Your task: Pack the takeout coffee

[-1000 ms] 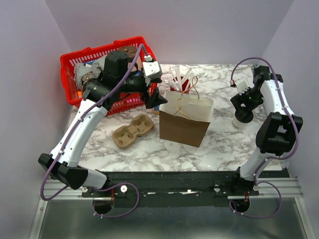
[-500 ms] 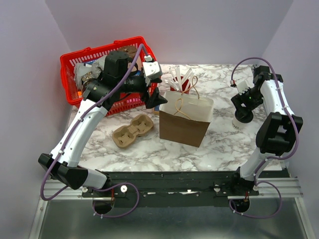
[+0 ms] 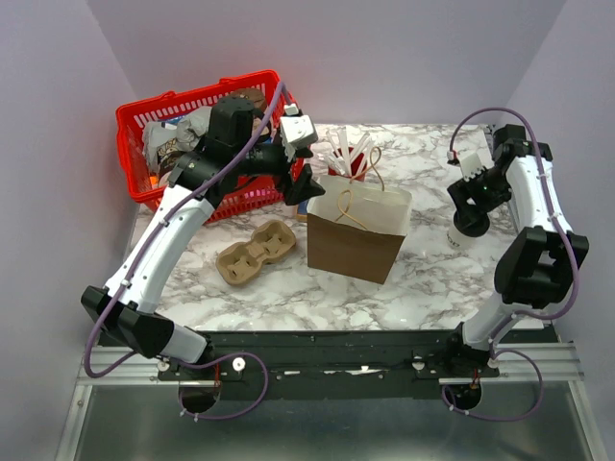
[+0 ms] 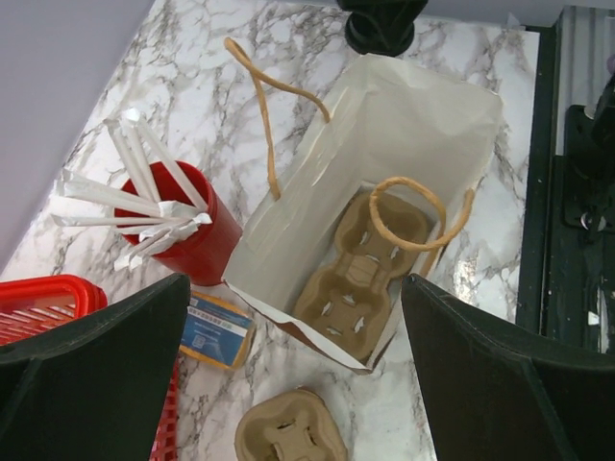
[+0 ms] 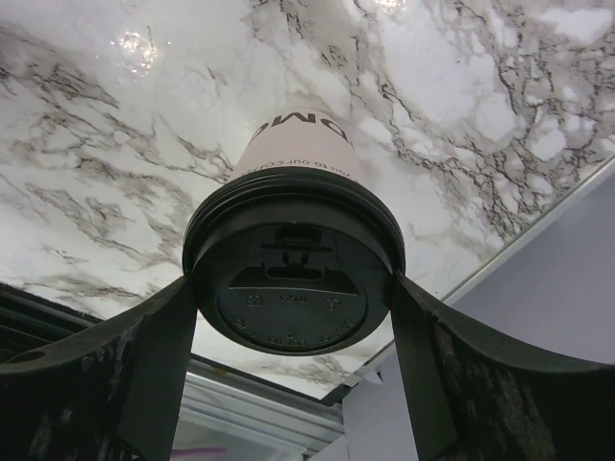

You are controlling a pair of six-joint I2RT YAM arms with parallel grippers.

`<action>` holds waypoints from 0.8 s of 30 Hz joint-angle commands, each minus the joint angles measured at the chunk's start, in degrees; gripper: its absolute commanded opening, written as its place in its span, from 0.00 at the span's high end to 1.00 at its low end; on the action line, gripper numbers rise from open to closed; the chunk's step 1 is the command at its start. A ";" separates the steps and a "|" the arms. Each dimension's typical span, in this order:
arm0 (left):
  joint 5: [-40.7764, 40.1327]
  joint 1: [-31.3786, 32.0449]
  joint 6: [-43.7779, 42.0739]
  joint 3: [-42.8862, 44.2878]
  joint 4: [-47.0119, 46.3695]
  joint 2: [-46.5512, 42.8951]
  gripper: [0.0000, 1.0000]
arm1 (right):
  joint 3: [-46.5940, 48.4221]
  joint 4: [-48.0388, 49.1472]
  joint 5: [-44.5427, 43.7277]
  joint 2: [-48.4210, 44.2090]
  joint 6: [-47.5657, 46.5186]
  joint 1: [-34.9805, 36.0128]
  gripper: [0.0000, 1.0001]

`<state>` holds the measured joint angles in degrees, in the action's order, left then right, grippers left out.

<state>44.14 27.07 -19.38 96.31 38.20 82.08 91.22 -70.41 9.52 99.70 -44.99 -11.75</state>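
The takeout coffee (image 5: 293, 269), a cream-white cup with a black lid, stands on the marble table at the far right (image 3: 459, 237). My right gripper (image 5: 293, 288) is right over it (image 3: 471, 219), with both fingers pressed against the sides of the lid. The open brown paper bag (image 3: 356, 235) stands mid-table, with a cardboard cup carrier (image 4: 360, 279) lying in its bottom. My left gripper (image 3: 300, 185) hovers open and empty above the bag's left edge (image 4: 296, 288), next to the red basket.
A red basket (image 3: 192, 106) of assorted items sits at the back left. A red cup with white cutlery (image 3: 346, 161) stands behind the bag. A second cup carrier (image 3: 255, 252) lies left of the bag. A blue-and-yellow packet (image 4: 216, 329) lies by the basket.
My left gripper has barely moved. My right arm has shifted slightly over the cup. The cup has not moved.
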 commanded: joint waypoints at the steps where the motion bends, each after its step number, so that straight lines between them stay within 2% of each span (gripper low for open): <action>1: -3.71 -0.26 -0.48 3.96 -2.86 2.55 0.01 | 0.19 -1.66 3.13 -6.17 0.79 -0.29 0.33; 4: -1.00 -0.18 -2.76 5.46 -3.48 5.01 0.01 | 0.10 -1.66 5.33 -9.34 0.17 -0.29 0.44; 6: 2.34 -0.18 -3.30 6.78 -4.62 7.46 0.02 | -0.25 -1.66 7.17 -11.36 -0.01 -0.29 0.65; 8: 4.54 -0.35 -3.48 9.14 -5.15 9.40 0.01 | -0.69 -1.48 8.23 -12.51 0.87 -0.38 1.00; 10: 7.62 -0.35 -3.65 11.60 -4.54 13.00 0.02 | -0.78 -1.57 10.60 -13.65 2.70 -0.29 1.00; 13: 11.58 -0.44 -8.65 18.72 2.83 19.15 0.06 | -0.87 -1.57 15.60 -16.10 4.38 -0.38 1.00; 17: 14.13 -0.35 -16.82 30.30 18.44 27.24 0.09 | -0.34 -1.57 22.37 -20.68 4.21 -0.29 0.99; 18: 14.39 -0.35 -20.40 31.64 20.67 29.51 0.10 | -0.34 -1.66 25.26 -21.82 3.78 -0.29 0.99; 21: 14.48 -0.35 -23.68 34.03 24.47 32.51 0.12 | -0.60 -1.48 28.87 -25.43 2.72 -0.29 0.99; 24: 14.39 -0.35 -25.97 34.03 26.05 34.01 0.15 | -0.69 -1.66 29.15 -26.75 5.61 -0.29 0.99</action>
<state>55.05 26.98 -37.67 128.29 55.92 114.32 90.76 -70.85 32.60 75.16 -41.76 -11.75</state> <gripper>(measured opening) 0.864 0.823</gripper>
